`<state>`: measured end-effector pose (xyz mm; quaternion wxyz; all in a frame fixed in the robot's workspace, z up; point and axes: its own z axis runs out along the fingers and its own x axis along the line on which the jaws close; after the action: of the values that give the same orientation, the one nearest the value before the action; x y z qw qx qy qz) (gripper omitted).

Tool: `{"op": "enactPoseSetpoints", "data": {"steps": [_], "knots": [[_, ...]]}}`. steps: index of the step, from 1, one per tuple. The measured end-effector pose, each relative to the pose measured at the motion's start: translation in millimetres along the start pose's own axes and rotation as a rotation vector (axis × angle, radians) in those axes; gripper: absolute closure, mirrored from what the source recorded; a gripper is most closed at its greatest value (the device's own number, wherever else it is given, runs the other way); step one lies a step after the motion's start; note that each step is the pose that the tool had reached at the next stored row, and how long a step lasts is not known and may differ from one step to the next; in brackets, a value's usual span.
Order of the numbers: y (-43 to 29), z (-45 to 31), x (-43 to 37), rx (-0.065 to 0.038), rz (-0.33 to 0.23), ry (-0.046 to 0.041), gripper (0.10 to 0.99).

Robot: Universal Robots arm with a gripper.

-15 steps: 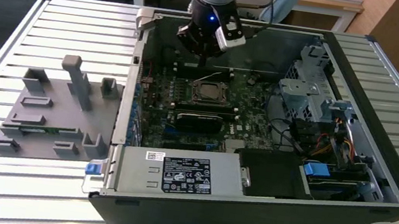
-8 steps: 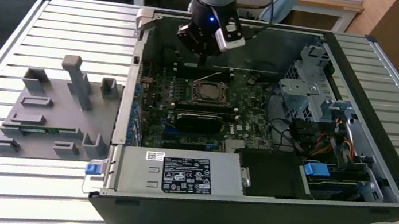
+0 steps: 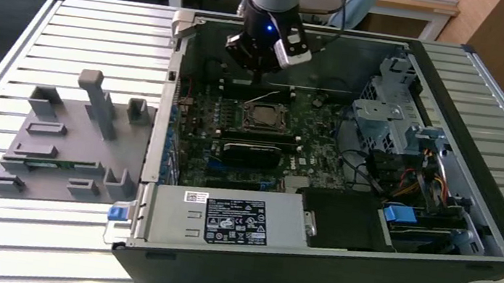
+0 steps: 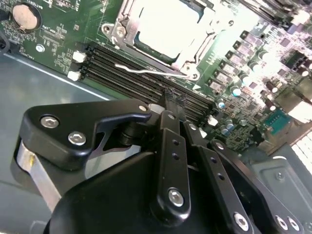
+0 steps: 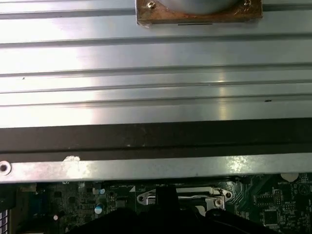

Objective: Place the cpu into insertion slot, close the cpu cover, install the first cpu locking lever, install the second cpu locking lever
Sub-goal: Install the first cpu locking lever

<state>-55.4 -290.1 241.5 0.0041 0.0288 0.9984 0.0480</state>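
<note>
The claw point(image 3: 258, 76) hangs inside the open computer case point(image 3: 314, 267), just at 12 o'clock of the insertion slot point(image 3: 264, 117) in the exterior view, close to the case's far wall. In the second wrist view its fingers point(image 4: 171, 105) stand pressed together with nothing between them, tips over the black memory slots point(image 4: 126, 78) beside the socket.

The cpu point(image 4: 168, 24) lies seated in the slot, its pale metal top bright, with the cpu cover point(image 4: 202, 31) down around it as a silvery frame. 1 thin wire locking lever point(image 4: 151, 71) stands raised along the socket's edge nearest the claw, not latched.

Room is tight: the case wall at 12 o'clock, the black heatsink point(image 3: 253, 149) at 6 o'clock of the socket, the drive cage point(image 3: 382, 122) at 3 o'clock. The ribbed desk point(image 3: 492, 93) lies open around the case, with a grey fixture point(image 3: 67, 139) at 9 o'clock.

The first wrist view shows the case rim point(image 5: 146, 168) and the desk slats beyond it, the socket frame point(image 5: 183, 195) just below that rim.
</note>
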Motion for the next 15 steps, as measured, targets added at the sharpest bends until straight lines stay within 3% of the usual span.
{"op": "enactPoseSetpoints", "data": {"steps": [15], "knots": [[-2.3,8.1,-12.3,0.000,0.000,0.0000,0.980]]}}
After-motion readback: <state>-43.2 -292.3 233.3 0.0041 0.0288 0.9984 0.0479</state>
